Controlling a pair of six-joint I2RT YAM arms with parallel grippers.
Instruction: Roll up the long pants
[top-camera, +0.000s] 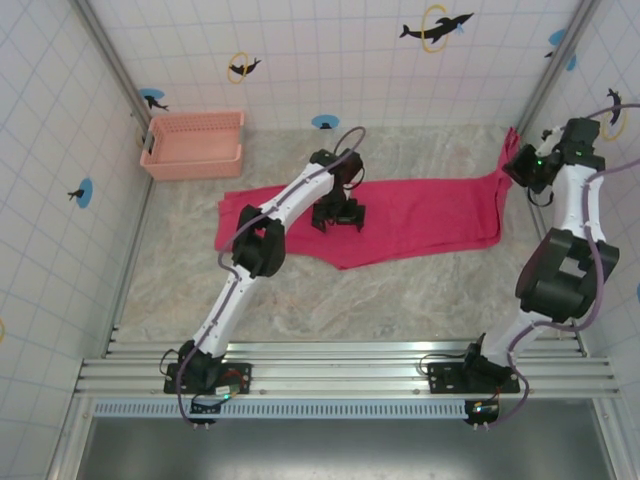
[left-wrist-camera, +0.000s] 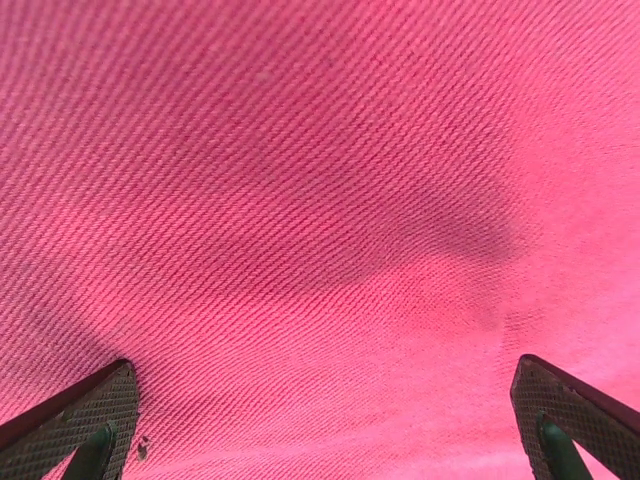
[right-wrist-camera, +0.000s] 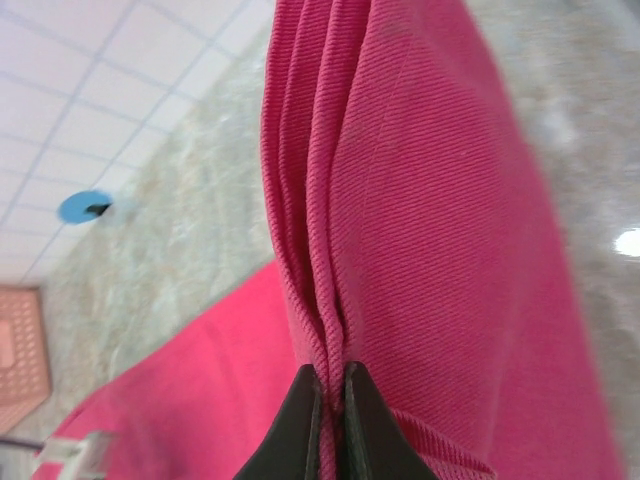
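At the far left of the grey marble-patterned table stands a pale salmon-pink plastic lattice basket, close to the white tiled wall, which carries round blue stickers with dark dolphin shapes. Just in front of the basket begins the bright pink-red soft cloth long pants; they lie flat across the far half of the table and reach from there to the right wall. Over the middle of the cloth hangs the left gripper, pointing down. In its wrist view the two dark, ribbed fingers stand wide apart at the lower corners and the woven pink cloth is very near to them, but it cannot be told whether they touch it. At the right end the cloth rises from the table, because the right gripper holds it there. In the right wrist view the black fingertips are pressed together on a bunched fold of the pants, which hangs in vertical pleats.
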